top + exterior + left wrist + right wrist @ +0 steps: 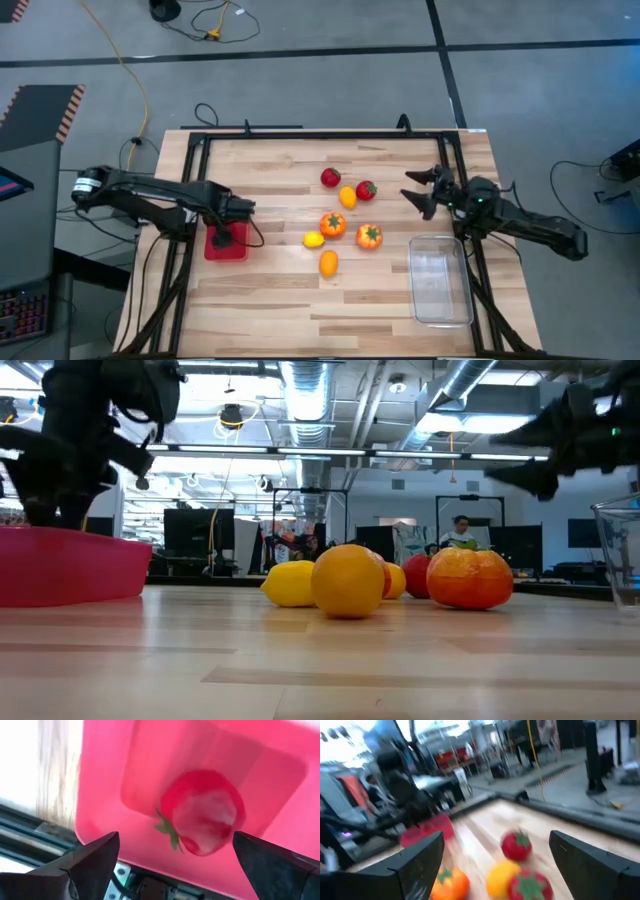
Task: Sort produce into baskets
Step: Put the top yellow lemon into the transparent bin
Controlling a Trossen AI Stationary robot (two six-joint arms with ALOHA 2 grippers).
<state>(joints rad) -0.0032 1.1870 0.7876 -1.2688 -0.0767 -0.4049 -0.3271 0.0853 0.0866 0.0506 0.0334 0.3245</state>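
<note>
Produce is barely sorted: one strawberry lies in the red basket under the wide-open left gripper. Seven pieces lie mid-table, the clear basket looks empty, and the right gripper hovers beyond it, spread wide, holding nothing.

Open-plan lab: exposed ceiling ducts, monitor rows, taped grey floor.

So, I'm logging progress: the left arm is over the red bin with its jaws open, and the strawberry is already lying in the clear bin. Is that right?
Not quite. The strawberry lies in the red bin, not the clear bin, which the high view shows holding nothing. The left wrist view shows it on the red floor. The rest holds: the left gripper is over the red bin, jaws open.
</note>
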